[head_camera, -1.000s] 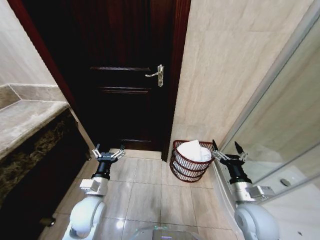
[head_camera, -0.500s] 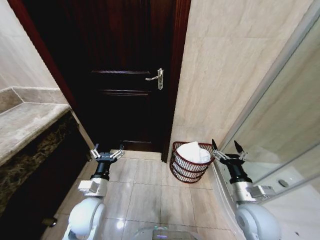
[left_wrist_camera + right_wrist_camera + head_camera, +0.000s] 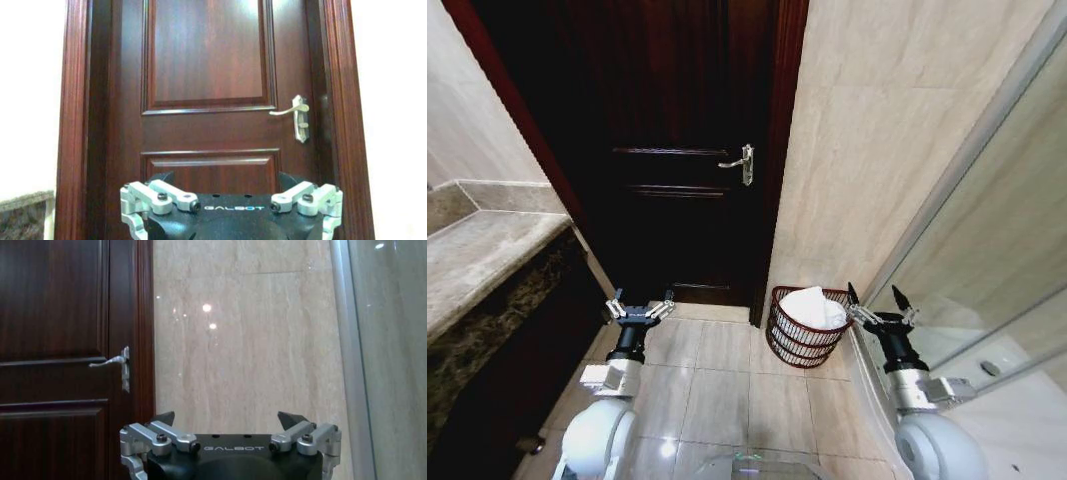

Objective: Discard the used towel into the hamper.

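A stone counter [image 3: 482, 262] ran along the left wall, with a dark cabinet front below it. The left hand [image 3: 639, 308] was held well above the tiled floor [image 3: 722, 385] in front of the dark wooden door [image 3: 677, 150], its fingers spread wide apart and gripping nothing; in the left wrist view the left hand [image 3: 230, 192] pointed straight at the door [image 3: 207, 60], with the silver lever handle [image 3: 297, 116] above and to one side. In the head view the handle [image 3: 741, 162] sat at the door's right edge, beside the dark frame. The hamper [image 3: 799, 340] stood on the floor against the beige tiled wall [image 3: 897, 130], just right of the door frame, and a white towel [image 3: 814, 305] lay bunched inside it, rising above the rim. The right hand [image 3: 879, 310] hovered just right of the hamper, well above its rim, fingers likewise fully apart and empty. In the right wrist view the right hand [image 3: 230, 420] faced the beige wall [image 3: 247, 340], the door [image 3: 60, 340] to one side. A glass shower panel [image 3: 997, 270] bordered the scene on the right.
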